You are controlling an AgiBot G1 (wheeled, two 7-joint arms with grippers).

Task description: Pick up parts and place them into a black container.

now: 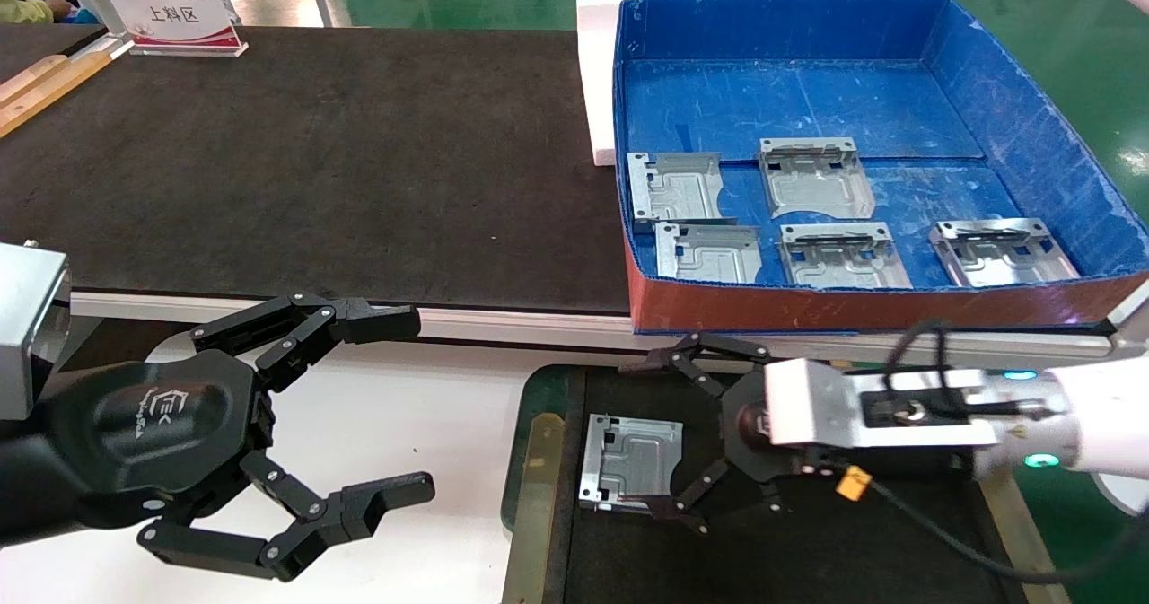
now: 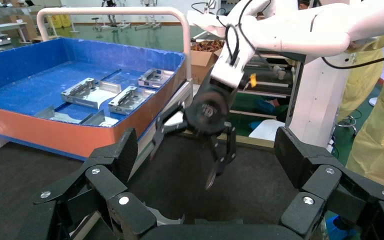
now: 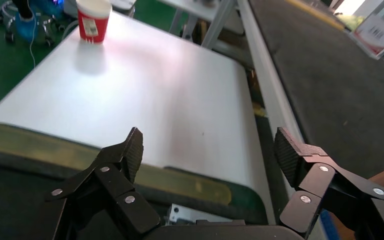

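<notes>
Head view: one part (image 1: 630,462) is laid in the black container (image 1: 535,460); five parts (image 1: 812,176) are left in the blue box (image 1: 1032,128). Right end effector (image 1: 666,442) is spread wide beside it. Left end effector (image 1: 395,407) is spread, idle.

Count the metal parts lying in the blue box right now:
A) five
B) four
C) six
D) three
A: the head view shows five plates in the blue box, two in a back row and three along the front; a sixth part lies in the black container.
</notes>
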